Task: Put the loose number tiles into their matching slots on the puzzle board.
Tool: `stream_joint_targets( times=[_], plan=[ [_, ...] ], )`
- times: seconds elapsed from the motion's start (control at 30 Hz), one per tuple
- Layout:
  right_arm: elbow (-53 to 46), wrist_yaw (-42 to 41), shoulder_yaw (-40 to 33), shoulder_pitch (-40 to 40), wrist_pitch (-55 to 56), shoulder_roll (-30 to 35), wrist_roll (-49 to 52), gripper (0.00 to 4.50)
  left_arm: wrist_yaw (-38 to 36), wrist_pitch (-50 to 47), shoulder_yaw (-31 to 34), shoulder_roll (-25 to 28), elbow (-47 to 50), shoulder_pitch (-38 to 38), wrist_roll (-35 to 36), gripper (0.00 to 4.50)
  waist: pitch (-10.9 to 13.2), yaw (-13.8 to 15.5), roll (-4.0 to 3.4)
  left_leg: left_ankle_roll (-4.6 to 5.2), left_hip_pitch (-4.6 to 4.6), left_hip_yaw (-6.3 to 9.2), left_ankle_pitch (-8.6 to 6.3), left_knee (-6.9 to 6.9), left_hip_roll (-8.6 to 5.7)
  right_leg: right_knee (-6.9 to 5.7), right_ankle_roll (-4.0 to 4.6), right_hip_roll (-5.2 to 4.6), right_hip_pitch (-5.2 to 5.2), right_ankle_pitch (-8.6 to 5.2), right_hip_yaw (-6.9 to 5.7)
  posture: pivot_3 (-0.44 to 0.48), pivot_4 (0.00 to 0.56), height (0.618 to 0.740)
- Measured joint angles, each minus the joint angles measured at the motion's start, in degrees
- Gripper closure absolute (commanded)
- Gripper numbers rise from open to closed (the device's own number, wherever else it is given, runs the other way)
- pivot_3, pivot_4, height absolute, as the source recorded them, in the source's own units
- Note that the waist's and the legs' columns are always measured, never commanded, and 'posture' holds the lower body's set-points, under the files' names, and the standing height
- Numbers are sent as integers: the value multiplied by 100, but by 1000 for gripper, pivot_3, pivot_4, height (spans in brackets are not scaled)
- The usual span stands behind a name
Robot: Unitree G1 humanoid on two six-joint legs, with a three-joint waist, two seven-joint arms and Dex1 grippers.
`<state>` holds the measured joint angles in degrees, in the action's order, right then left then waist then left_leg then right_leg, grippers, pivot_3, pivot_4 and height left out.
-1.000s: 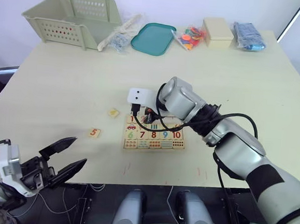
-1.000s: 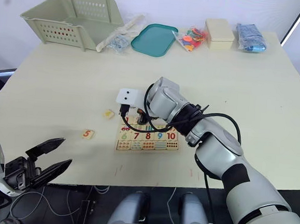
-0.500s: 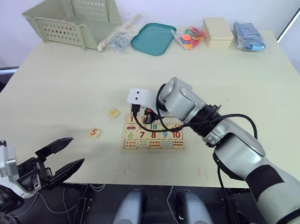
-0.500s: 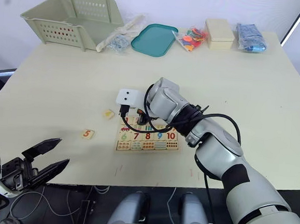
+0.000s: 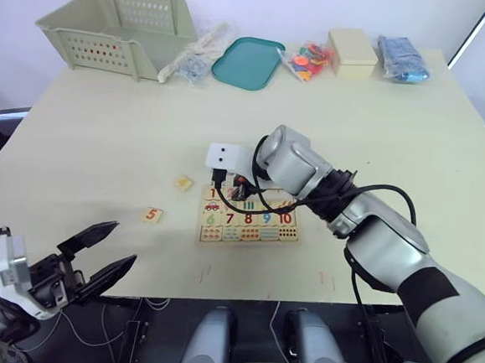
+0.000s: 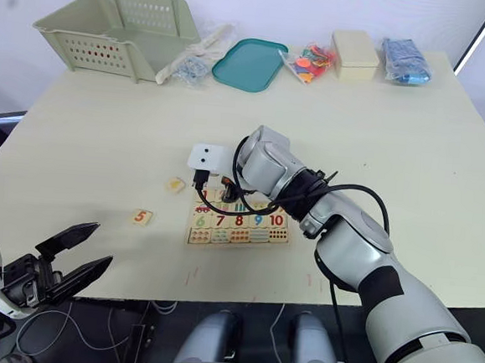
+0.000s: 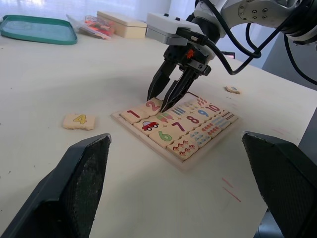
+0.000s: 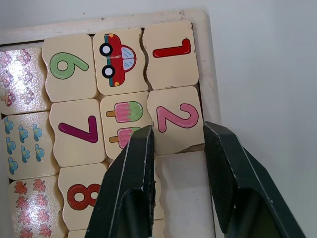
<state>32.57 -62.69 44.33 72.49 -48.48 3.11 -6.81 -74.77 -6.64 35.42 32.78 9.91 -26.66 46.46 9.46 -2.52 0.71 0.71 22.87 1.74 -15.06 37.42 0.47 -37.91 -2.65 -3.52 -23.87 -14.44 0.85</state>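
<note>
Over the puzzle board (image 5: 249,217) mid-counter, my right pincer (image 7: 168,98) hangs with fingers closed on the seated 2 tile (image 8: 177,120). Risk: moving off before letting go tips that tile out, or shoves the board. Loose 4 tile (image 5: 184,181) and 5 tile (image 5: 152,215) lie left of the board; another, probably a 3 (image 7: 232,89), lies beyond it. My left pincer (image 5: 100,257) is open, idle at the near-left edge.

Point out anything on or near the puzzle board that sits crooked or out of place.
The 2 tile lies slightly skewed in the puzzle board, between the right gripper's closed fingers. The 4 tile and 5 tile lie loose on the table.
</note>
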Motion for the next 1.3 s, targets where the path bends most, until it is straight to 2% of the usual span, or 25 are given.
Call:
stream_joint_targets(
  times=[1.3],
  plan=[
    [-2, 16, -26, -18, -7, -5, -4, 3595, 24, -34, 0, 2, 0, 53, -16, 0, 0, 0, 0, 0, 0, 0, 0, 0, -1, 0, 0, 20, 0, 0, 0, 0, 150, 740]
  ],
)
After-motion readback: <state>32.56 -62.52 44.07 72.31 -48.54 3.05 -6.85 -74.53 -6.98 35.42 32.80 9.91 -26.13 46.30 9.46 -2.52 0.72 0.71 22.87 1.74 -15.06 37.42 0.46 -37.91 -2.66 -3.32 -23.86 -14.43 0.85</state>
